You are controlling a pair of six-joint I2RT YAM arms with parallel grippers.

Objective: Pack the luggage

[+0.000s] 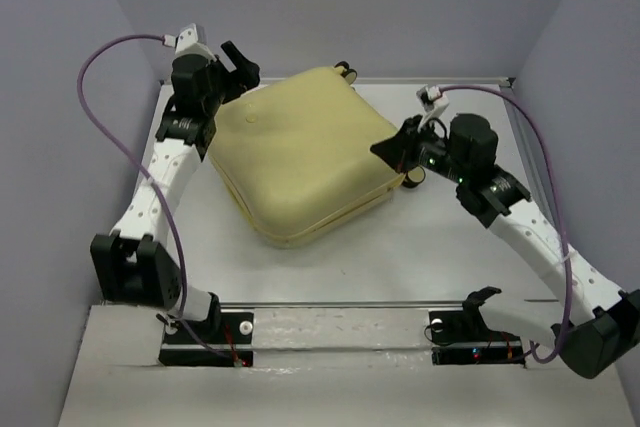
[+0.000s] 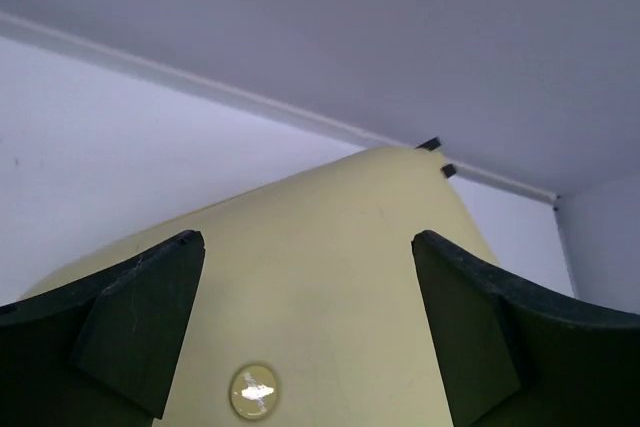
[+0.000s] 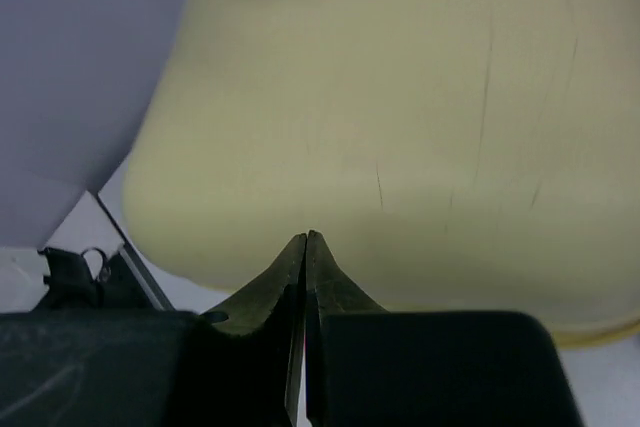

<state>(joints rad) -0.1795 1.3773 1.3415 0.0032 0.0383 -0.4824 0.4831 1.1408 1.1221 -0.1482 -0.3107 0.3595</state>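
**Luggage lying closed on the table, an arm at each side: packing looked nearly finished.**

The luggage (image 1: 300, 157) lay flat mid-table (image 1: 420, 257) with its lid down and nothing loose around it. I judged the filling done, and whether the seam was fastened could not be told. The left gripper (image 1: 243, 69) sat at the case's 10 o'clock corner with its jaws spread wide over the shell. The right gripper (image 1: 388, 150) sat at the 3 o'clock corner with its fingertips pressed together, holding nothing. Only the top view showed both arms, the near seam and the wheels (image 1: 345, 69) at 12 o'clock. Only the left wrist view showed the round emblem (image 2: 253, 391) clearly, and the right wrist view confirmed the meeting fingertips just short of the shell.
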